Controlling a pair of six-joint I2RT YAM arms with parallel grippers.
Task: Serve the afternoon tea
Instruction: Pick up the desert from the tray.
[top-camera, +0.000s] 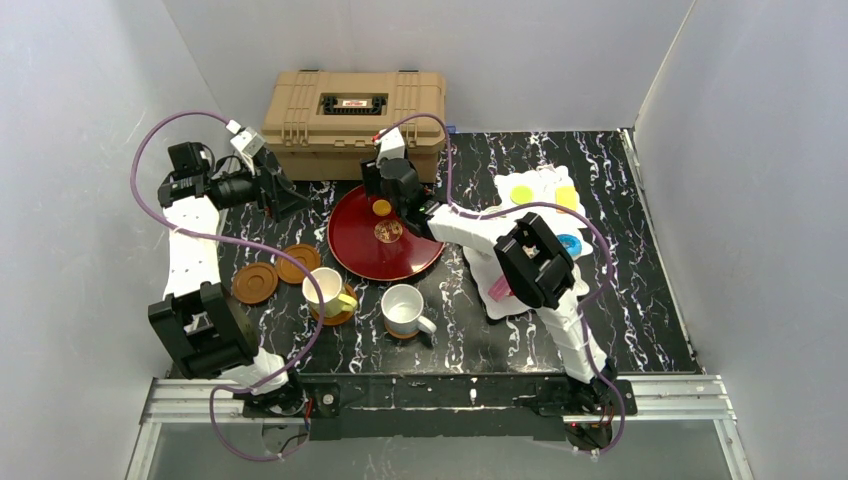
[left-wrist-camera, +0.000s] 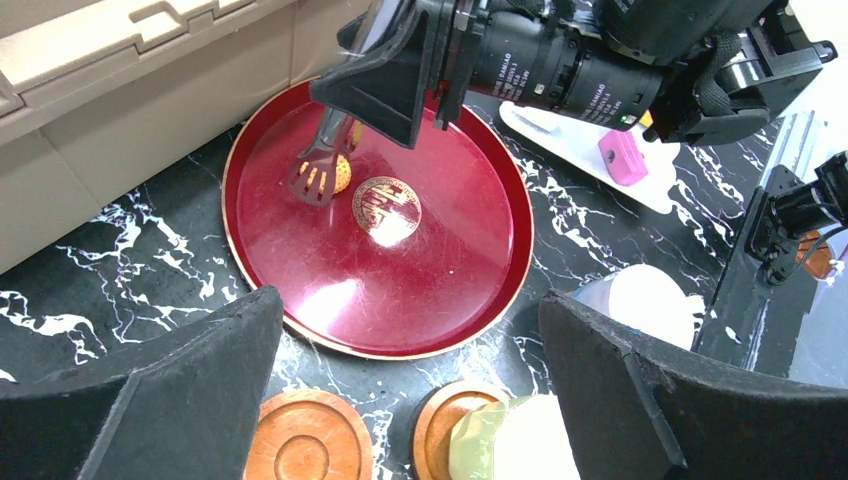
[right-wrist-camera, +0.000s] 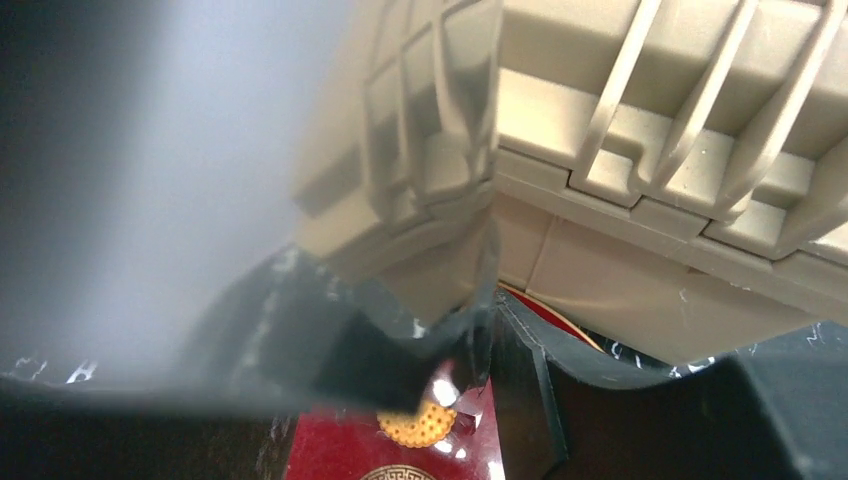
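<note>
Right gripper (top-camera: 388, 197) is clamped on dark slotted tongs (left-wrist-camera: 316, 176), their tips at a small orange toy cake (left-wrist-camera: 344, 176) on the dark-red tray (left-wrist-camera: 400, 290). Left gripper (left-wrist-camera: 410, 300) gapes wide, empty, beside the tray's left rim, behind the brown saucers (left-wrist-camera: 305, 445).
</note>
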